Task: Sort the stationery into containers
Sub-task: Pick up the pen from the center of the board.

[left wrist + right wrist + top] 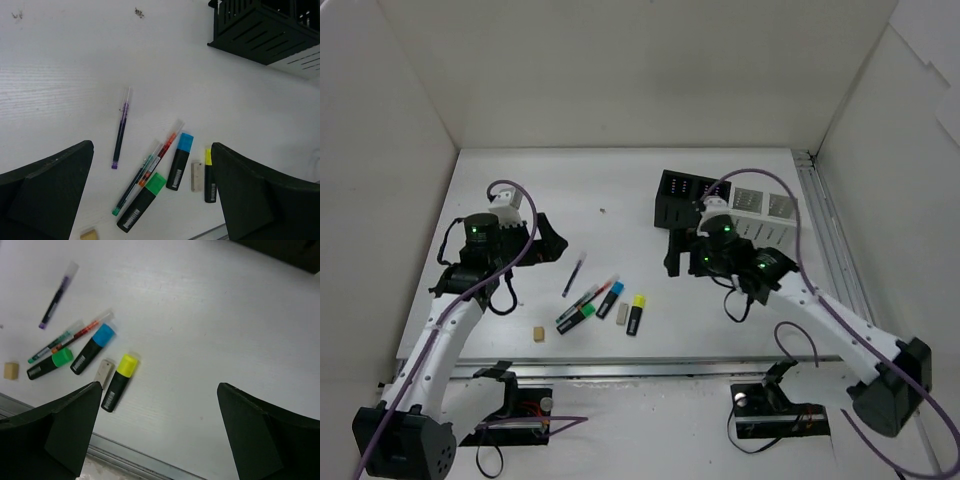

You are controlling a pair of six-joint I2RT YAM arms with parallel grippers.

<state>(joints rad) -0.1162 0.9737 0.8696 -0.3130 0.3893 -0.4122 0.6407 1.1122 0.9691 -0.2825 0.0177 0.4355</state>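
Left fingers [50,195] and right fingers [55,430] stand open, empty; we judge sorting unstarted: stationery [610,299] lies lower centre on the desk [550,180], apart from the containers [678,192].

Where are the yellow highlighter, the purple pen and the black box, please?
yellow highlighter [118,384], right wrist view, black barrel.
purple pen [121,129], left wrist view, mid-barrel.
black box [257,31], left wrist view, slotted side wall.

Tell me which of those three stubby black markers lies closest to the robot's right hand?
The black highlighter with the yellow cap. The blue-capped highlighter and the green-capped highlighter lie further left, away from the right hand.
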